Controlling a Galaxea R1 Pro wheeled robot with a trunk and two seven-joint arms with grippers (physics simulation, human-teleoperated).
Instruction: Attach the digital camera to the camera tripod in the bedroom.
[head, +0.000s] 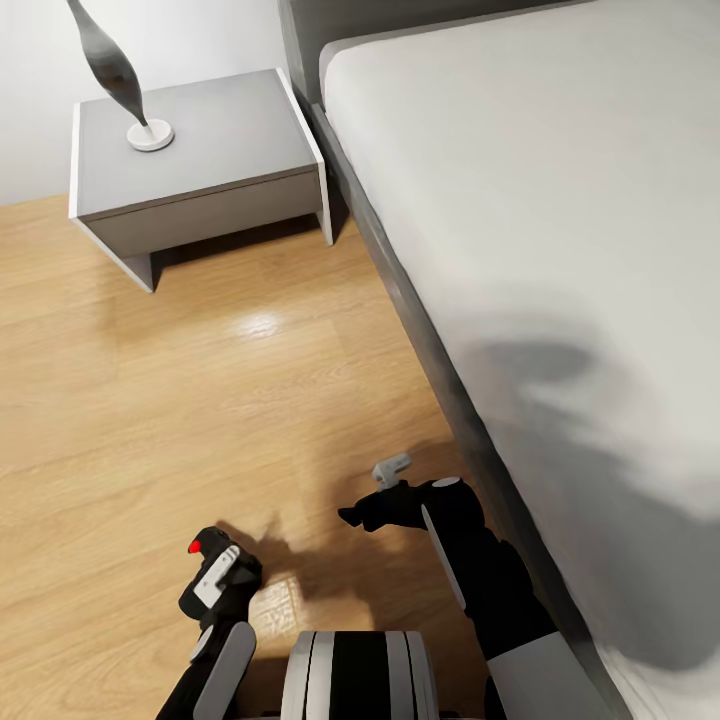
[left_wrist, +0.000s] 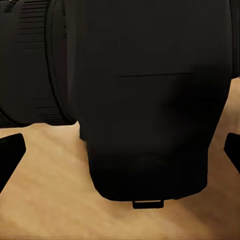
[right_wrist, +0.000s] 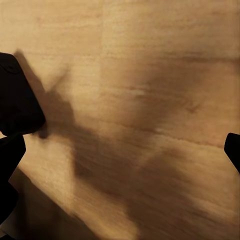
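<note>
1. digital camera (head: 212, 572) sits low in the head view, at the end of the left arm, a red spot on its upper corner; in the left wrist view its black body and ribbed lens barrel sit right up against the lens, between the two dark fingertips at the frame edges.
2. left gripper (head: 222, 590) looks clamped on the camera, judging by how the body fills the space between its fingers; so the camera is carried, above the wood floor (head: 200, 400), not lying on it.
3. right gripper (head: 372, 512) hangs just beside it, nearer the bed (head: 560, 200), fingers spread with nothing between them over bare planks.
4. ahead stand a grey nightstand (head: 190, 150) and a white-based ornament (head: 150, 135) on its top.
5. the coming move turns on finding the tripod: it lies somewhere outside these views, so i judge the base must turn before any mounting, with the left arm the one to bring the camera down onto the head.
</note>
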